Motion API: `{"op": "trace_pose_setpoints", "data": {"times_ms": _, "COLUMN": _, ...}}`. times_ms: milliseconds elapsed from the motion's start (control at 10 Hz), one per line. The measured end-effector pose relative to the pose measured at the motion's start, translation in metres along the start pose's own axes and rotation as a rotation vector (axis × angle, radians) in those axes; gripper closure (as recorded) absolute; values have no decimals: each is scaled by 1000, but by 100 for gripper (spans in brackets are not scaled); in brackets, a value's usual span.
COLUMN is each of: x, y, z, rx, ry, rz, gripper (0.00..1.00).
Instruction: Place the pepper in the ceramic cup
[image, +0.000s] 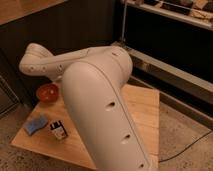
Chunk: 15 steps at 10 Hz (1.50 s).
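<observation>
While the arm (100, 100) looms, end effector unseen.

High close view behind arm (100, 115)

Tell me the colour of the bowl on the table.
Red-orange bowl, camera view; the gripper is hidden behind the arm.

A robot test space, lab or workshop, not a home.

A low bare wooden table (142, 107) sits on a speckled hard floor (185, 145), a dark cable (192, 146) trailing across it. Behind runs dark panelled wall and a metal shelving rack (170, 15). Small props lie on the wood: a red bowl (48, 92), a blue sponge (35, 125), a small box (58, 130). The white arm (100, 100) fills the view; its gripper is out of sight.
</observation>
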Motion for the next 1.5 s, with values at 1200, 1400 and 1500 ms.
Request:
{"op": "trace_pose_setpoints", "data": {"times_ms": 1200, "x": -30, "y": -3, "z": 47, "rx": -17, "ry": 118, "rz": -93, "gripper": 100}}
{"op": "trace_pose_setpoints", "data": {"times_ms": 1400, "x": -37, "y": -1, "z": 52, "rx": -17, "ry": 133, "rz": -115, "gripper": 100}}
{"op": "trace_pose_setpoints", "data": {"times_ms": 1500, "x": -42, "y": 2, "z": 56, "rx": -18, "ry": 138, "rz": -130, "gripper": 100}}
